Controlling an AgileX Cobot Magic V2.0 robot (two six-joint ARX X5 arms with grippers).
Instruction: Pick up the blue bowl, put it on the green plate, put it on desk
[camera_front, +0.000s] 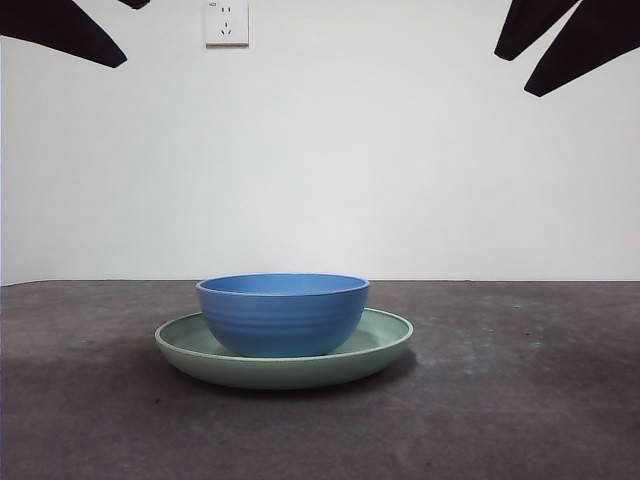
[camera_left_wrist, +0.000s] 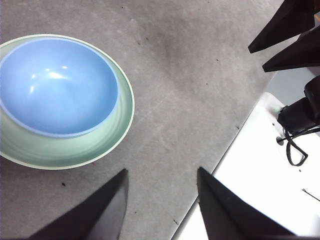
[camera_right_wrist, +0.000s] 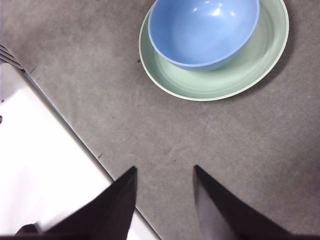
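The round medium-blue bowl (camera_front: 283, 313) with faint ridges on its wall sits upright inside the wide, shallow, pale green glossy plate (camera_front: 385, 345), which lies on the dark grey matte desk (camera_front: 520, 400). Both grippers are apart from them, high above the desk: the left gripper (camera_left_wrist: 161, 200) and the right gripper (camera_right_wrist: 165, 197) each have the jaws partly open and hold nothing. The bowl is empty, with a smooth rim, and is narrower than the plate.

Left tool (camera_left_wrist: 161, 186) raised, jaws apart, right tool (camera_right_wrist: 164, 182) raised, seemingly open
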